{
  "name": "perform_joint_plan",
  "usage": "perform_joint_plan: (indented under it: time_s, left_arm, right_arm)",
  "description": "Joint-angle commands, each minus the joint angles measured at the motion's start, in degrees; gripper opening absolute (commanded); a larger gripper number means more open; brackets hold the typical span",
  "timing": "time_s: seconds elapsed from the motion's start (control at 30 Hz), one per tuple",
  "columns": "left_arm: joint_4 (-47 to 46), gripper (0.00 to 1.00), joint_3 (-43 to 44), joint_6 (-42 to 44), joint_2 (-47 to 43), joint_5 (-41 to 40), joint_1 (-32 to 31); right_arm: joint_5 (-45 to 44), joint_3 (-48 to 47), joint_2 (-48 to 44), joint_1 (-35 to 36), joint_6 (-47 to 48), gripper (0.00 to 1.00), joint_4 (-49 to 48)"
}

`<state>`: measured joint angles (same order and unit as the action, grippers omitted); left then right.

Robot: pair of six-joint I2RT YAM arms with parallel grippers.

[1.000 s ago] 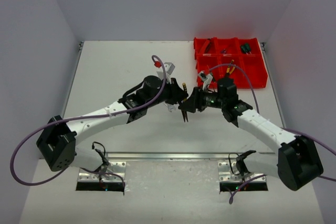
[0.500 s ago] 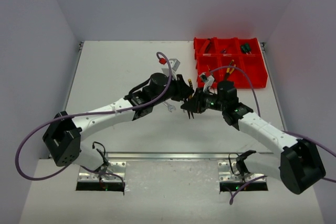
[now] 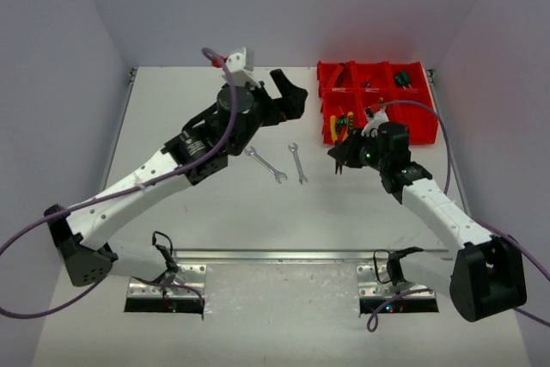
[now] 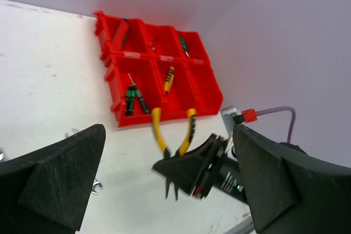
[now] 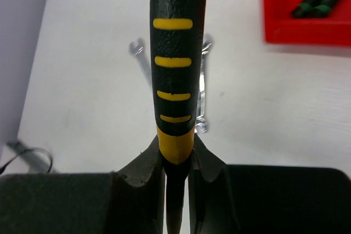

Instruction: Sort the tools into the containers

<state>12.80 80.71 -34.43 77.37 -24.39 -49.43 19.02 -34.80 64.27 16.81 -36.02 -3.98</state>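
My right gripper point(image 3: 342, 155) is shut on yellow-handled pliers point(image 3: 343, 123), held off the table just in front of the red containers point(image 3: 404, 122). In the right wrist view the black-and-yellow handle point(image 5: 173, 53) rises straight out of the closed right gripper point(image 5: 176, 160). My left gripper point(image 3: 292, 96) hangs open and empty, raised left of the containers. In its own view the left gripper point(image 4: 168, 135) frames the pliers point(image 4: 158, 130) and the containers point(image 4: 205, 89) from a distance. Two silver wrenches point(image 3: 265, 163) point(image 3: 297, 162) lie on the table between the arms.
Green-and-black screwdrivers point(image 4: 134, 100) lie in the near left compartment, yellow-and-black pliers point(image 4: 169, 79) in the middle one. More tools sit in the back row point(image 3: 369, 75). White walls close the table on three sides.
The grippers met at the table's middle a second ago. The left one opened and swung up and back. The right one closed on the pliers and carried them right, toward the containers.
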Motion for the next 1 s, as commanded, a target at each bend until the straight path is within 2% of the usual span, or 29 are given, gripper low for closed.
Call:
perform_joint_plan:
  time_s: [0.0, 0.1, 0.2, 0.37, 0.43, 0.6, 0.77, 0.9, 0.97]
  left_arm:
    - [8.86, 1.00, -3.49, 0.30, -11.54, -10.16, -0.05]
    - [9.92, 1.00, -9.89, 2.90, -18.26, -9.14, -0.05]
    - [14.91, 1.00, -16.06, 3.77, -23.17, -10.28, -0.05]
    - [18.90, 1.00, -22.45, 6.88, -32.09, -10.29, -0.05]
    - [19.70, 1.00, -25.99, 7.82, -35.76, -12.86, -0.08]
    - [25.87, 1.00, -25.73, 5.92, -37.34, -13.50, -0.13]
    - [31.03, 1.00, -25.95, 4.21, -37.03, -13.75, -0.05]
    - [32.48, 1.00, -27.13, 3.48, -37.75, -14.68, -0.07]
    - [32.55, 1.00, -27.57, 3.18, -38.35, -14.95, -0.05]
  right_arm:
    - [-11.64, -11.23, 6.32, -9.85, 4.73, 0.00, 3.70]
    - [-17.48, -16.83, 12.47, -14.58, 5.85, 0.00, 7.04]
    - [-23.76, -24.99, 20.22, -18.59, 6.49, 0.00, 9.28]
    - [-27.80, -36.11, 32.15, -20.46, 7.45, 0.00, 12.91]
    - [-29.71, -43.77, 37.98, -20.68, 8.44, 0.00, 14.67]
    - [-33.57, -58.11, 49.64, -20.58, 10.01, 0.00, 22.36]
    - [-33.96, -59.66, 52.51, -20.33, 10.01, 0.00, 20.95]
    - [-34.78, -63.82, 55.70, -19.68, 9.93, 0.00, 25.04]
    - [-35.38, -62.24, 55.27, -19.24, 9.23, 0.00, 25.13]
